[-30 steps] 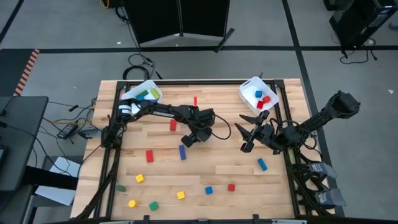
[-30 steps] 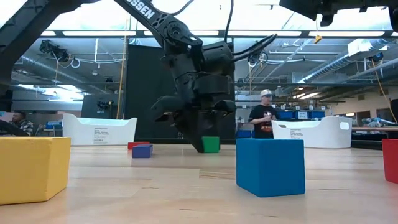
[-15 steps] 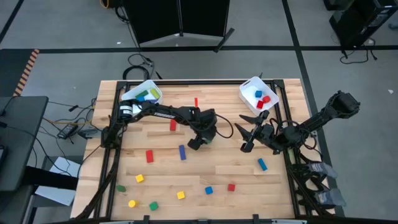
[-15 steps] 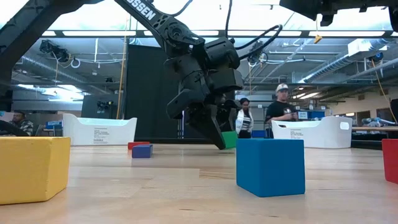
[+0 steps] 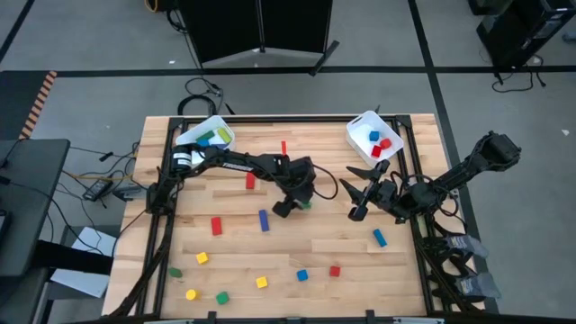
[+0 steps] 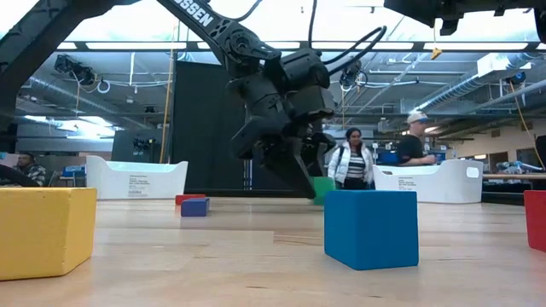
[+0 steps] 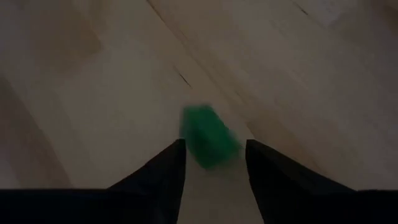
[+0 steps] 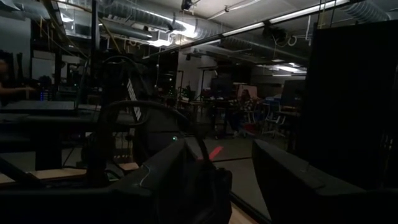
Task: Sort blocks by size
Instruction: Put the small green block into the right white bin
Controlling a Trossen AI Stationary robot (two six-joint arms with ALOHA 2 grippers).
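Observation:
My left gripper is open and low over the middle of the table. A small green block lies on the wood just past its fingertips, partly between them; it also shows in the high view and the low view. My right gripper is open and empty, held above the table right of centre. Several red, blue, yellow and green blocks lie scattered on the table, among them a blue bar, a red bar and a blue bar. My left gripper has one finger right beside the green block's near end. The fingers slant down from the table's left. The block lies on the table. Whether the finger touches it, I cannot tell.
A white bin at the far left holds green and blue blocks. A white bin at the far right holds blue and red blocks. Small cubes lie along the near edge, such as a blue one. People stand in the room behind.
My left gripper has gone a little toward the table's right edge, its open fingers staying low. In the low view the green block now shows farther right than before, still beside the fingertip.

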